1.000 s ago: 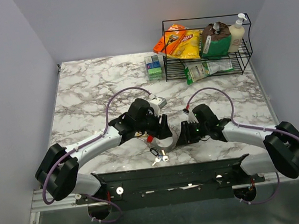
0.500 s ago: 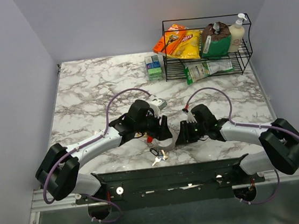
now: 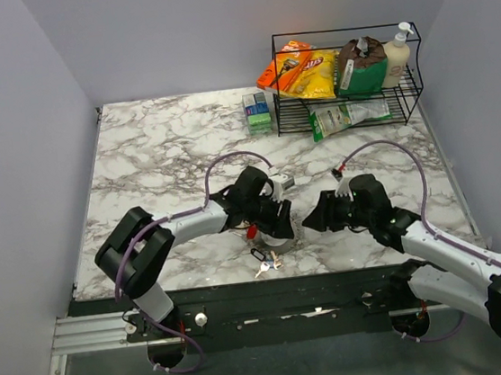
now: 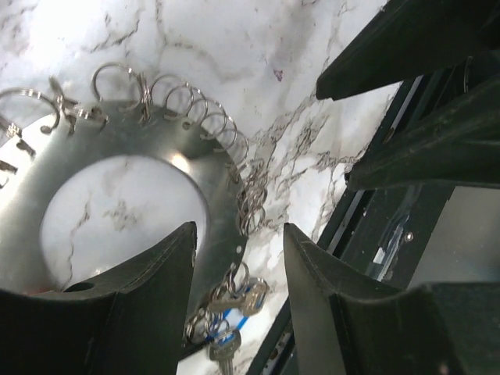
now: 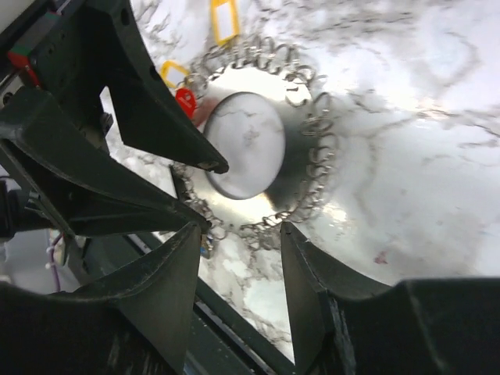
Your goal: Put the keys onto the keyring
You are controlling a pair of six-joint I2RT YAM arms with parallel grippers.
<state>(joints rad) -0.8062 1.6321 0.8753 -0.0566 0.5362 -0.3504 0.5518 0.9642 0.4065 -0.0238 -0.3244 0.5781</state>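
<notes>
The keyring (image 4: 117, 144) is a flat silver ring plate (image 5: 301, 125) lying on the marble, with small split rings fanned round its rim. A few keys (image 4: 234, 308), one with a blue head, hang off its near edge (image 3: 266, 261). My left gripper (image 4: 240, 234) is open over that near rim (image 3: 289, 235), with the rim and the keys between its fingers and a gap on the right side. My right gripper (image 5: 241, 230) stands open just right of the plate (image 3: 313, 219), with the plate and its split rings just beyond its fingertips. Red (image 5: 185, 101) and yellow (image 5: 224, 19) tags lie by the plate.
A black wire rack (image 3: 347, 77) with snack bags and a pump bottle stands at the back right, with a small box (image 3: 258, 111) beside it. The black rail (image 3: 280, 288) along the table's front edge runs right below the keys.
My right gripper has opened wider and drawn back to the right, off the plate. The left gripper has narrowed a little and shifted slightly right. Both arms' elbows have swung.
</notes>
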